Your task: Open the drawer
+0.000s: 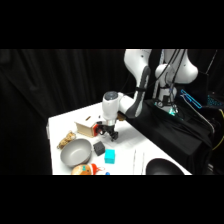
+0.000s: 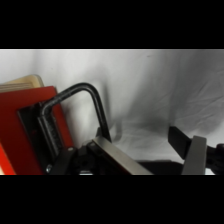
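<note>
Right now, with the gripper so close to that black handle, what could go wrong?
1. In the wrist view only one finger sits by the black handle; pulling might slip off it.
2. The drawer unit looks small and light, so a pull could drag the whole box instead.
3. The dark cube and cyan cube lie nearby and might get bumped.

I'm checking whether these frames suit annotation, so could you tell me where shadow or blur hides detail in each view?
Side view: black curtains surround the lit table, and the gripper at the drawer looks soft, fingers indistinct. Wrist view: the black loop handle and one finger are close and blurred; a soft shadow lies on the white table behind the handle.
</note>
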Controlling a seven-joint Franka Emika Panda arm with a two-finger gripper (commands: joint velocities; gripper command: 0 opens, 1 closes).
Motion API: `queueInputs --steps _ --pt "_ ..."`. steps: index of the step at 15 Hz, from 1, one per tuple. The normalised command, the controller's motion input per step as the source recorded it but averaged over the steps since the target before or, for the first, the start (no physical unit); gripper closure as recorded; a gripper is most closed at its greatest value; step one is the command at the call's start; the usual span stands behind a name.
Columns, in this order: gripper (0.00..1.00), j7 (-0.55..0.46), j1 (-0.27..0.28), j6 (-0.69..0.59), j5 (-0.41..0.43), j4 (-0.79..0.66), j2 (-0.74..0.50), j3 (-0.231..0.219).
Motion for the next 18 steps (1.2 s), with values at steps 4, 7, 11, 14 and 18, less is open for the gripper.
queueInputs --steps 4,7,11,14,18 --pt "0.00 0.14 0.154 0.06 -0.109 -0.28 -0.27 -0.024" --pt "0.00 0.15 0.134 0.06 -0.102 -0.32 -0.33 0.010" --pt "0.00 0.15 0.096 0.07 -0.096 -0.31 -0.32 0.037" --pt "0.00 0.11 0.037 0.07 -0.075 -0.26 -0.28 0.068" --pt "0.00 0.11 0.026 0.04 -0.071 -0.23 -0.28 0.050"
